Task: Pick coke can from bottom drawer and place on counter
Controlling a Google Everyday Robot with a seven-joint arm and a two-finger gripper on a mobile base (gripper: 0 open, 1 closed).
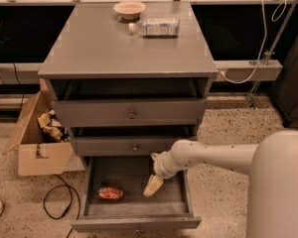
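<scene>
The gripper (153, 185) hung inside the open bottom drawer (134, 224), low over the right half of its floor. It pointed down and slightly leftward at the end of the pale arm (213, 156) reaching in from the right, and it was open. The coke can (111, 193) lay on its side on the drawer floor. As the camera saw it, the can was to the left of the gripper and a little nearer the drawer front, near but clearly apart, with nothing between them. The step in hand looked like the approach to the can, so the task seemed to be at an early stage, the can not yet grasped. To do it well, the gripper probably needed to travel leftward and a touch toward the drawer front, keeping below the middle drawer (134, 147) just above it. It would then close across the can's round body rather than along its length, since a can on its side could roll from a glancing touch. Far above the gripper, the counter (114, 48) carried a bowl (129, 8) and a plastic bottle (156, 27) near its back edge, with bare grey surface nearer the front for placing.
</scene>
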